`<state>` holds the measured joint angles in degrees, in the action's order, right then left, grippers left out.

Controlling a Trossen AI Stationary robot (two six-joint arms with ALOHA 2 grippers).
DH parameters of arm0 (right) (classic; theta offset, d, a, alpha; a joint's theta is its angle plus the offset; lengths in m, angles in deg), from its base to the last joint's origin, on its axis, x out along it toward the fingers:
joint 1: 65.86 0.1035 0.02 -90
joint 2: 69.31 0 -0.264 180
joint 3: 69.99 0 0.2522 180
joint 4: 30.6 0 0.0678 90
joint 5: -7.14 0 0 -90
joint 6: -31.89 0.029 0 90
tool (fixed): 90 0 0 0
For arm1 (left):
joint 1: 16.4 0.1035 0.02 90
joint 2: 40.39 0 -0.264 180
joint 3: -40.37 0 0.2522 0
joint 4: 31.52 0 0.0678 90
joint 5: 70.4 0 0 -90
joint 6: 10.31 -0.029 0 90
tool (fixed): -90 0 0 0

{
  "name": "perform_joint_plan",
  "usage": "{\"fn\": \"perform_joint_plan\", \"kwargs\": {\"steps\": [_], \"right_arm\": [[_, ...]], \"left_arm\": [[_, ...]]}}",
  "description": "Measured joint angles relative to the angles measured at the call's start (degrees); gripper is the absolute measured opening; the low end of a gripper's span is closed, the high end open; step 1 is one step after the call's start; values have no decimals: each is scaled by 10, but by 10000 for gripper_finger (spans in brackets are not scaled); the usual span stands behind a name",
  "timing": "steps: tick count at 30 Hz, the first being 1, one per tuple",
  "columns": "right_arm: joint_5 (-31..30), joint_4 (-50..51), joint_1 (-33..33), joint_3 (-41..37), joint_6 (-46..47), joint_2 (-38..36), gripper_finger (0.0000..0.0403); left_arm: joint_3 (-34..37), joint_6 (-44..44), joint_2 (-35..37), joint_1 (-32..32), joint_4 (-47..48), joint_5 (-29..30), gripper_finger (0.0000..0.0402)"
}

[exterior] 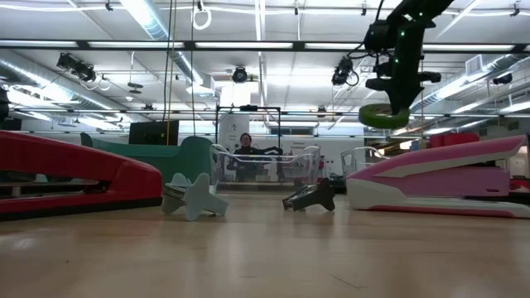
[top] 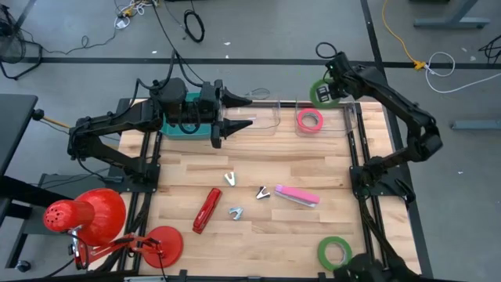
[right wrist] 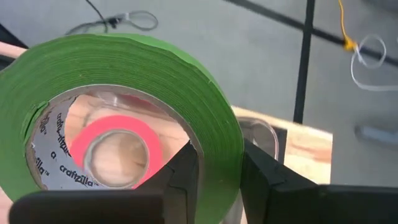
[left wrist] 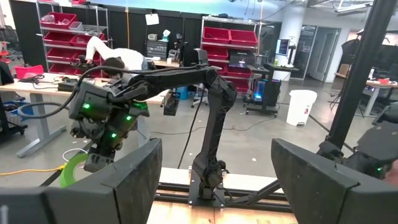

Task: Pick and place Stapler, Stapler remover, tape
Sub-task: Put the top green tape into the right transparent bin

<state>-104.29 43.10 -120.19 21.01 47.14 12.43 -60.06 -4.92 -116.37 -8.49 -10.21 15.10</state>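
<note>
With its fingers pinching a green roll [top: 323, 93] by the rim, right gripper [top: 332, 86] hangs over the table's far right corner, likely to drop it beside the pink roll [top: 310, 120]; left gripper [top: 243, 110] waits spread.

You have a surface [top: 258, 223] of pale wood planks with a smooth, faintly sheened finish. The green tape roll [right wrist: 155, 74] looks like matt crepe paper on a grey printed cardboard core. The pink stapler [exterior: 439, 178] and red stapler [exterior: 74, 174] show glossy plastic. The bin [top: 262, 117] at the far edge is clear plastic.
</note>
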Motion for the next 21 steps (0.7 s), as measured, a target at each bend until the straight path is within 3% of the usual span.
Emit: {"fn": "perform_joint_plan", "kwargs": {"steps": [21], "right_arm": [[-6, 54, -27, 0, 27, 47, 85]], "left_arm": [[0, 0, 0, 0, 0, 0, 304]]}}
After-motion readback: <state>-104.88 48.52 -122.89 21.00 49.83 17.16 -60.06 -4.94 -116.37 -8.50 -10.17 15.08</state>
